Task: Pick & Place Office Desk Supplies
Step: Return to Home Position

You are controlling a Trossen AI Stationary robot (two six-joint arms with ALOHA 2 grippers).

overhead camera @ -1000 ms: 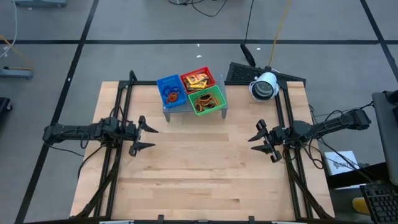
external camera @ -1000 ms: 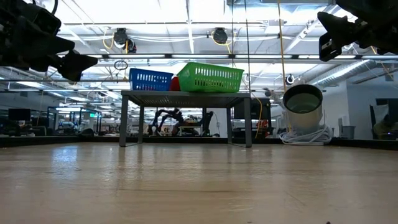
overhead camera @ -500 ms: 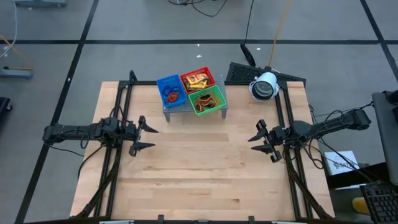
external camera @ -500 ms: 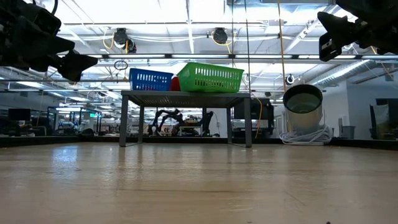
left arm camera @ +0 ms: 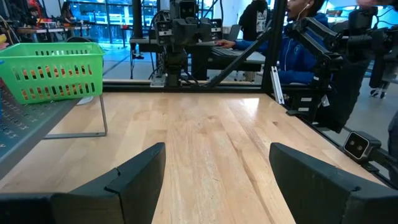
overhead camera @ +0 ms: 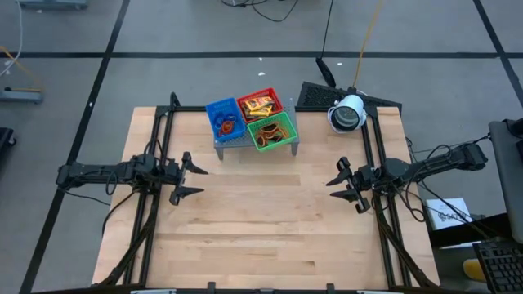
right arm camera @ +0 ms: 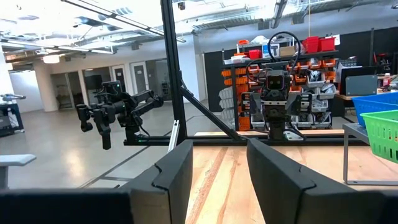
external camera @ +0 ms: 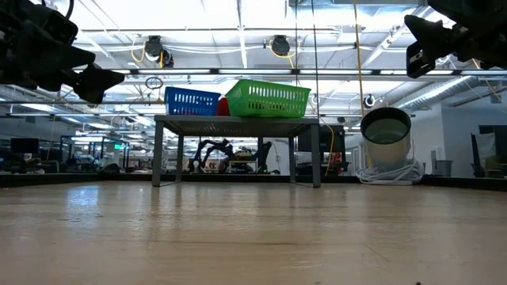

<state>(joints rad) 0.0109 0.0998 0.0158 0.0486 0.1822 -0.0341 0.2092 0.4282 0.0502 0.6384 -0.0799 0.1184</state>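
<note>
The office desk supplies lie in three mesh trays on a grey rack [overhead camera: 233, 139] at the table's far middle. Yellow-orange packets [overhead camera: 260, 104] fill the red tray. Orange loops [overhead camera: 265, 139] lie in the green tray [external camera: 268, 99]. Small orange and dark pieces [overhead camera: 224, 125] sit in the blue tray [external camera: 192, 101]. My left gripper [overhead camera: 193, 180] hovers open above the table's left side, pointing right. My right gripper [overhead camera: 338, 183] hovers open above the right side, pointing left. Both are held off the table and well short of the rack; nothing lies between the fingers [left arm camera: 140, 180] [right arm camera: 273, 165].
A white round device [overhead camera: 347, 113] on a coiled cable stands at the far right, beside a black flat object [overhead camera: 315, 96]. Bare wood [overhead camera: 261, 220] spreads between the arms and toward the near edge. The right wrist view shows workshop shelving, the left wrist view a seated person's sleeve [left arm camera: 292, 50].
</note>
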